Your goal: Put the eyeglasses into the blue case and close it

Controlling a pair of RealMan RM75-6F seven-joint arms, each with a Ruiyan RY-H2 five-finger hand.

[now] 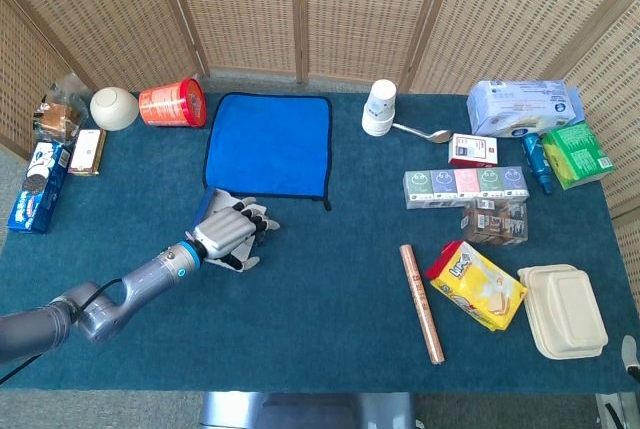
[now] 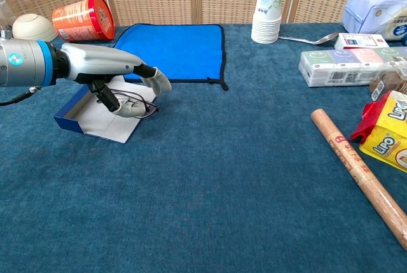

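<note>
The open blue case lies at the left of the table, its grey inside facing up. The eyeglasses lie folded on the case's right part, thin dark frame. My left hand hovers low over them, fingers stretched out to the right and bent down past the glasses. Its thumb reaches down to the frame's right part, and I cannot tell if it touches. In the head view the left hand covers the case and hides the glasses. My right hand's fingertips just show at the right edge of the head view.
A blue cloth lies just behind the case. A red can and a white bowl stand at the back left. Paper cups, boxes, a brown roll and a yellow snack bag fill the right half.
</note>
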